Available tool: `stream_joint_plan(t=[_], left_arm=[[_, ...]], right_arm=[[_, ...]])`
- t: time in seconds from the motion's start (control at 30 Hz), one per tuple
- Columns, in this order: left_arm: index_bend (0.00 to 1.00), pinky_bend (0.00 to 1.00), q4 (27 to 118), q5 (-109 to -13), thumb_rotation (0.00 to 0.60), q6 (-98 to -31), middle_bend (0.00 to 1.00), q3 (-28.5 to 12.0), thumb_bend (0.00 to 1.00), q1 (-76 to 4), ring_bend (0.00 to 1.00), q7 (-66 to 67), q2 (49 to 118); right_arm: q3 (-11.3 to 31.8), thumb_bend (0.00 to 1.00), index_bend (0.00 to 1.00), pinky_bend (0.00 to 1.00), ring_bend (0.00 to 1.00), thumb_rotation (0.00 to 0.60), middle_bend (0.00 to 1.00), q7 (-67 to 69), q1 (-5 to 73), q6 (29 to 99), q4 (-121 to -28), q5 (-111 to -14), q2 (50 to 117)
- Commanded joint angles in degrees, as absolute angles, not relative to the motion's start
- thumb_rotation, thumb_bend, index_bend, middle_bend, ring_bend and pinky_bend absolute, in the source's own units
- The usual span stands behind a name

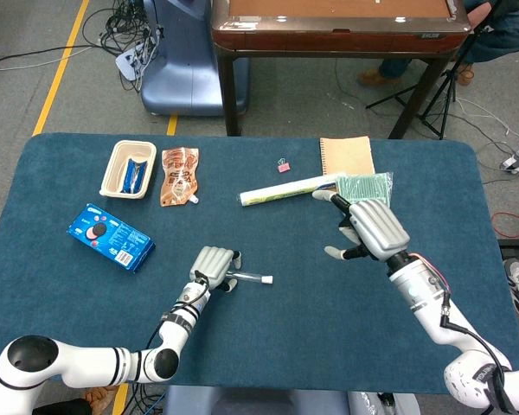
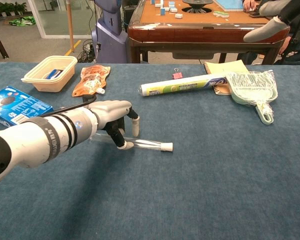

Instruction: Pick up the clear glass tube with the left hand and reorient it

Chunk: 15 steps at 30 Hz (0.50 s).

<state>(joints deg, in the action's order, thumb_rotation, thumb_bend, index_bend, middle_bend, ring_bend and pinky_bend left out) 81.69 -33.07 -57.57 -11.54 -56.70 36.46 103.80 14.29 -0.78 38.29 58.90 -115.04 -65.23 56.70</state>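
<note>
the blue table (image 1: 60,285) fills most of both views, with a wooden table (image 1: 329,26) standing on the floor beyond its far edge. the left hand (image 1: 213,264) is low over the near-middle of the cloth with its fingers (image 2: 135,125) curled down around the near end of the clear glass tube (image 2: 147,145), and it is opening to let go of the tube; whether the tube is lifted clear of the cloth or resting on it cannot be told. the tube lies roughly level, running away from the hand toward the robot's right and ending in a white cap (image 2: 166,146). the right hand (image 1: 372,226) is raised over the right half of the table, well apart from the tube, with its fingers apart and nothing in them. a long rolled tube of paper (image 2: 182,85) lies across the far middle, one end reaching a tan notebook (image 1: 346,156), and a pale green dustpan (image 2: 252,89) sits just beside the notebook. at the far left are a cream tray (image 1: 125,169) with blue items inside and an orange pouch (image 1: 178,175) just beside it, and nearer the left edge a blue box (image 1: 111,236). a small pink clip (image 1: 283,165) lies near the far edge between the pouch and the notebook.
</note>
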Motion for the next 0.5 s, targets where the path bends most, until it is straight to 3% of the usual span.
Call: stream_joint_plan(t=[0.03,0.3,0.4,0.5], left_arm=[[0.38,0.94,82.99,-33.46,0.600,-58.38,1.00,-11.74,0.27,-56.34,1.00,36.76,102.97],[0.30,0.94,92.41,-36.56,0.600,-60.28,0.92,-12.00,0.27,-53.73,0.98,35.36,94.98],[0.30,0.92,98.31,-40.83,0.600,-62.38,0.82,-10.58,0.27,-50.69,0.88,33.40,88.48],[0.30,0.88,101.94,-45.53,0.600,-64.85,0.72,-8.86,0.27,-47.18,0.75,30.60,82.90]], right_arm=[[14.43,0.14,0.20,1.00,1.00,0.600,1.00,-0.96,38.14,59.07,-115.23,-65.12,56.45],[13.11,0.14,0.20,1.00,1.00,0.600,1.00,-4.20,36.15,60.31,-115.66,-64.40,53.48],[11.57,0.16,0.20,1.00,1.00,0.600,0.98,-6.26,34.06,61.71,-115.84,-64.23,51.26],[9.88,0.20,0.26,1.00,0.98,0.600,0.90,-8.28,31.90,63.40,-115.43,-64.55,49.88]])
